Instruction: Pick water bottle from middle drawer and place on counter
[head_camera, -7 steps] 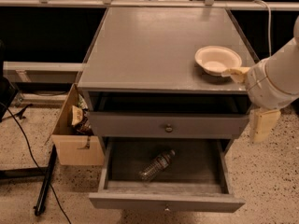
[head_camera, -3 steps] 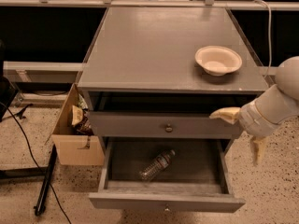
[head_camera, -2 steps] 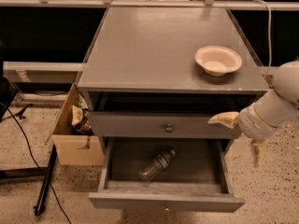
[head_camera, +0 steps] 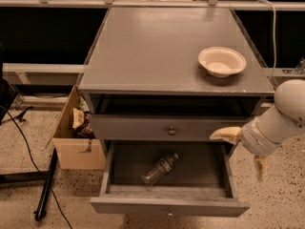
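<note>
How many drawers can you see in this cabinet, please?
2: a partly open drawer beneath the counter, and below it the open middle drawer holding the water bottle. The gripper, open, hovers at their right end. Lower ones may be hidden.

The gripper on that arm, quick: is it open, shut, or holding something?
Gripper: open, holding nothing, by the right end of the open middle drawer; the water bottle lies apart from it on the drawer floor.

Counter (head_camera: 157,51): grey flat top; white bowl (head_camera: 221,61) sits right of centre, near front edge. Middle drawer (head_camera: 202,173) open; water bottle (head_camera: 160,168) lies on its side, diagonal, on dark inner floor. Gripper (head_camera: 240,155) by drawer's right side, fingers spread. Cardboard box (head_camera: 76,149) on speckled floor (head_camera: 281,204), left
</note>
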Available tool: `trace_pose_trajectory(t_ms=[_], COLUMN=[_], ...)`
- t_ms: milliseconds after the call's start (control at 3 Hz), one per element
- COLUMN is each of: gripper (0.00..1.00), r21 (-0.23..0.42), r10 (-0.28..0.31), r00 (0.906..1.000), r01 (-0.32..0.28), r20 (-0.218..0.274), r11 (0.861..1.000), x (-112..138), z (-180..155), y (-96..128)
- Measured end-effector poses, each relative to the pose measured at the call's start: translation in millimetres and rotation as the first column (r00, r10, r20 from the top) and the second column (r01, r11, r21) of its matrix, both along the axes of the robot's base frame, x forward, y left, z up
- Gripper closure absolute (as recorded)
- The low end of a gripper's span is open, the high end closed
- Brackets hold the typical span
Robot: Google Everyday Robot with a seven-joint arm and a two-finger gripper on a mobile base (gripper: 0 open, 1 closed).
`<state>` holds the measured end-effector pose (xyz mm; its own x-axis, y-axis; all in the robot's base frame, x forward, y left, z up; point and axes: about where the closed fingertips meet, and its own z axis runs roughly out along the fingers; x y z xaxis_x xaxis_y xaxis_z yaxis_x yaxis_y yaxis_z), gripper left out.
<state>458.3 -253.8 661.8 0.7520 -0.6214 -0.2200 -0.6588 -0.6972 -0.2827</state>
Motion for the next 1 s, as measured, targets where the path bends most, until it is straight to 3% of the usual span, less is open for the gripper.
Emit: trace_pose_trajectory(t_ms=[333,667,1000], gripper=[0.0,0.0,0.0], r21=[-0.008,-0.079,-0.093], r10=[0.092,0.187,0.197], r00=[0.9941,0.9715,0.9657], r01=[-0.091,-0.177,-0.183], r20=[0.058,0.146,0.169], r11=[0.996,0.981,0.979], x=[-15,-33,-36], z=[-29,-54,-71], y=[-3,0,6])
